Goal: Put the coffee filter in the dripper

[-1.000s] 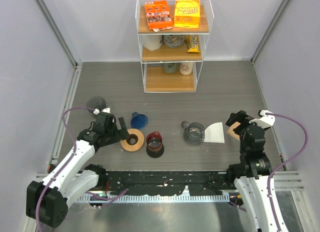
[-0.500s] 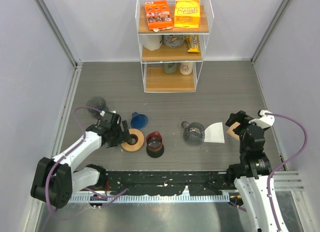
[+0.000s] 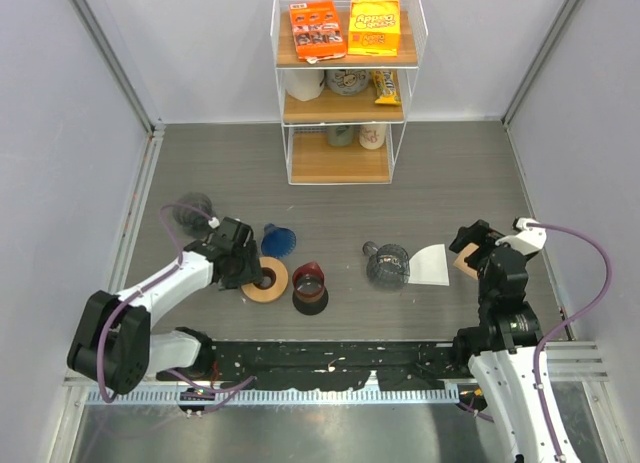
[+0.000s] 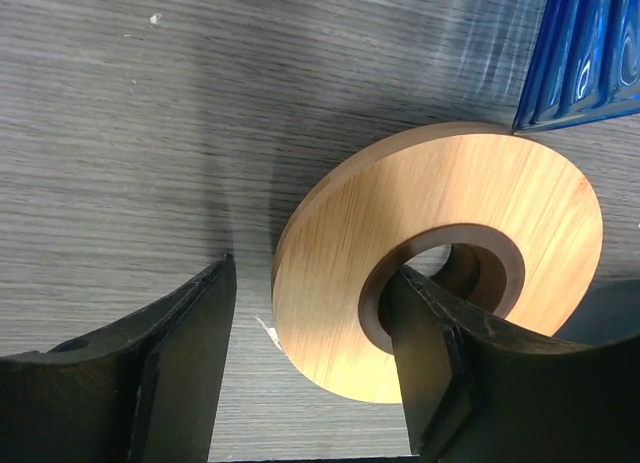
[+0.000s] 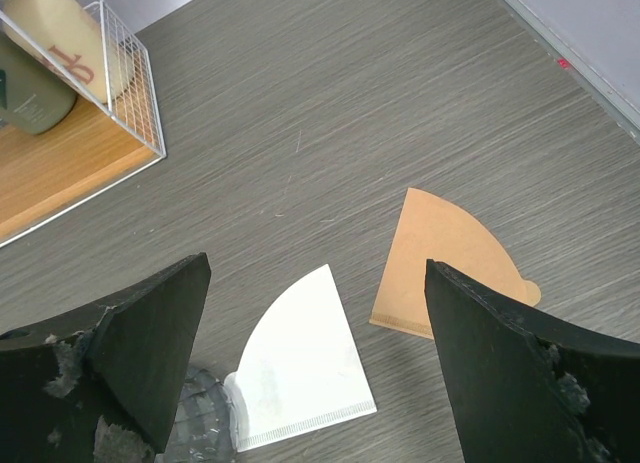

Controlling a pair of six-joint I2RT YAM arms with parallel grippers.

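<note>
Astride wooden ring (image 4: 450, 203) rim, left hand (image 4: 312, 281)

The left gripper (image 3: 246, 267) sits at the wooden ring (image 3: 271, 291). The white filter (image 3: 432, 265) lies just beside the glass dripper (image 3: 387, 267).

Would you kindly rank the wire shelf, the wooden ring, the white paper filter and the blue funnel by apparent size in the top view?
1. wire shelf, by far the largest
2. wooden ring
3. white paper filter and blue funnel: they look too alike to rank
</note>
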